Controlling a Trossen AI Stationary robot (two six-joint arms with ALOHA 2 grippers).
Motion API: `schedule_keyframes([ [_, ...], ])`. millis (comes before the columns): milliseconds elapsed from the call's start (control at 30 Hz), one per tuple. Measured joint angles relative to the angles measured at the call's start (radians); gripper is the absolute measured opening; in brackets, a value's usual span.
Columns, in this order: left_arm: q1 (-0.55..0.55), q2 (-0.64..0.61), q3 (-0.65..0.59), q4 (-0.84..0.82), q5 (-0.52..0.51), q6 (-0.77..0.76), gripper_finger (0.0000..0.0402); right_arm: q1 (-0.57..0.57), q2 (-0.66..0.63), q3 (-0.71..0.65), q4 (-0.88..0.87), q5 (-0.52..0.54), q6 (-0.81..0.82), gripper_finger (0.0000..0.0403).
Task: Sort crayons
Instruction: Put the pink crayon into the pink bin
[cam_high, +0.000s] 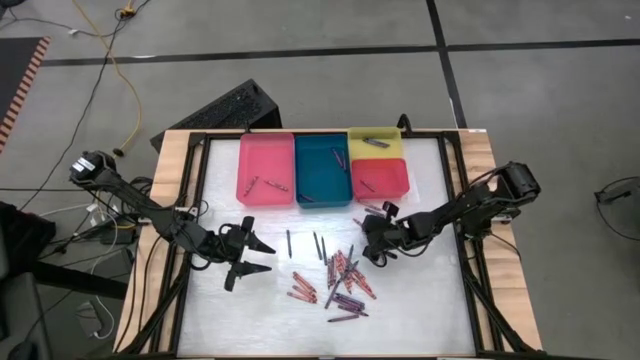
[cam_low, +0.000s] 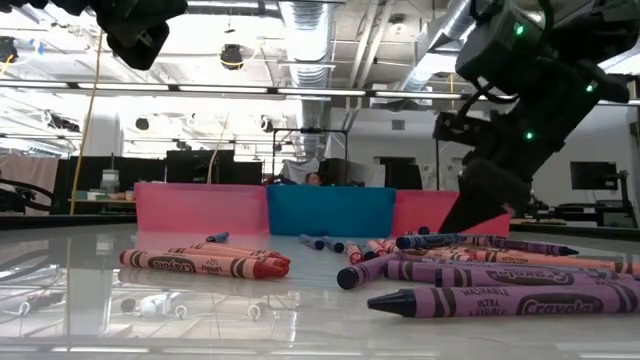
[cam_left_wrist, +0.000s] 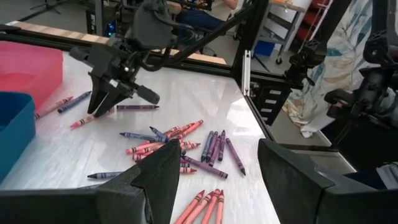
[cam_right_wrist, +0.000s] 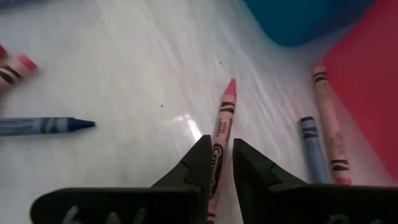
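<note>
Several crayons (cam_high: 340, 280) in red, pink, purple and blue lie scattered on the white table, right of its middle. My right gripper (cam_right_wrist: 219, 149) reaches in from the table's right to the pile's far edge (cam_high: 373, 245) and is part open around a pink crayon (cam_right_wrist: 222, 127). My left gripper (cam_high: 255, 257) hangs open above bare table left of the pile, with nothing between its fingers (cam_left_wrist: 155, 180). My right gripper has the pink crayon's wrapped shaft (cam_right_wrist: 217, 155) between its two parted fingers, coming slanting down from the table's right. The crayon runs forward out of the fingers, its pointed end (cam_right_wrist: 231, 87) toward the trays. It lies on the table (cam_left_wrist: 87, 118).
Along the far edge stand a pink tray (cam_high: 262, 150), a teal tray (cam_high: 322, 150), a yellow tray (cam_high: 392, 150) and a red tray (cam_high: 395, 178), each holding at least one crayon. A blue crayon (cam_right_wrist: 46, 126) and other loose crayons (cam_right_wrist: 326, 124) lie close to my right gripper.
</note>
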Motion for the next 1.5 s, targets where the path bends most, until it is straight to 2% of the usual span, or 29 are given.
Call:
schedule_keyframes([
  [300, 0.0, 0.0, 0.0, -0.009, -0.008, -0.014, 0.0204, -0.006, 0.063, 0.002, 0.027, -0.025, 0.032, 0.0072],
  [567, 0.0, 0.0, 0.0, -0.011, -0.034, -0.014, 0.0204, -0.005, 0.064, 0.001, 0.021, -0.026, 0.105, 0.0009],
  [800, 0.0, -0.009, 0.0, 0.024, -0.064, 0.013, 0.0204, -0.007, 0.055, 0.0, 0.067, -0.024, 0.104, 0.0006],
  [1033, 0.003, -0.117, 0.002, 0.036, -0.122, 0.115, 0.0204, -0.02, 0.039, 0.0, 0.105, -0.039, 0.102, 0.0003],
  [1200, 0.024, -0.231, 0.003, -0.085, -0.213, 0.122, 0.0204, -0.02, 0.035, 0.014, 0.104, -0.055, 0.087, 0.0002],
  [1367, 0.099, -0.31, 0.003, -0.21, -0.214, 0.062, 0.0204, -0.027, 0.033, 0.019, 0.105, -0.073, 0.086, 0.0002],
  [1500, 0.163, -0.335, 0.003, -0.257, -0.176, 0.057, 0.0204, -0.032, 0.033, 0.019, 0.123, -0.075, 0.083, 0.0002],
])
